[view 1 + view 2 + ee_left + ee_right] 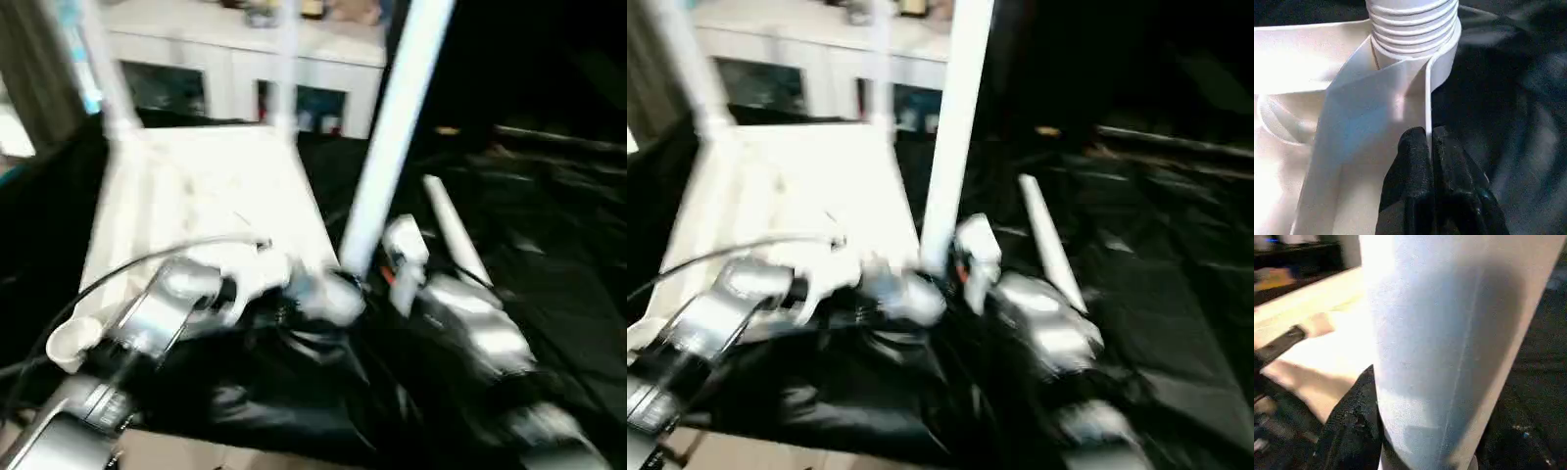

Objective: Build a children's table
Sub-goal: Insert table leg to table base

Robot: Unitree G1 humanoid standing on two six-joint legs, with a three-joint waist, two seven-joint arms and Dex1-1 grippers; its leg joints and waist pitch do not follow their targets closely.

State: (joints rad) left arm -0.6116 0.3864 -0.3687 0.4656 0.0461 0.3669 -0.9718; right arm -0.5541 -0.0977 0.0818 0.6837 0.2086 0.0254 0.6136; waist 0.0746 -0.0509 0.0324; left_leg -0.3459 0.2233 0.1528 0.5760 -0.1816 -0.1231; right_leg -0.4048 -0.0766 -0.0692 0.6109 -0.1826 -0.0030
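**Third leg at the near corner socket, both grippers engaged**

Right gripper [1376, 431] clamped around the leg [392, 127], half spread to match the tube's girth, one black finger [1354, 431] pressed against the tube's side in the right wrist view. Left gripper [1431, 147] pinched tight on a thin upright rib of the tabletop [196, 196], fingers nearly closed, just beside the corner socket [1442, 58].

Held leg standing almost upright, long axis running from about 6 o'clock at its foot to 1 o'clock at its top in the head views, leaning slightly right. Foot of the leg low at the tabletop's near right corner; threaded rings visible entering the socket in the left wrist view, so seating looks started but, judging by the exposed threads, not finished. From the right gripper, socket lying straight down along the tube, toward 6 o'clock; from the left gripper, socket at roughly 12 o'clock, close ahead of the fingertips. Right arm the one carrying the leg, left arm bracing the top.

Tabletop lying underside up on the black sheeting [549, 294], ribs showing, two other legs [108, 69] already standing at the far corners near 11 and 12 o'clock. Loose leg [456, 230] lying on the sheeting at about 3 o'clock of the held one, pointing away, well within the right arm's reach for later. White cabinet [245, 59] across the back.

Next move probably a push or twist down the tube's own axis; lean needs correcting first, or the thread may bind.
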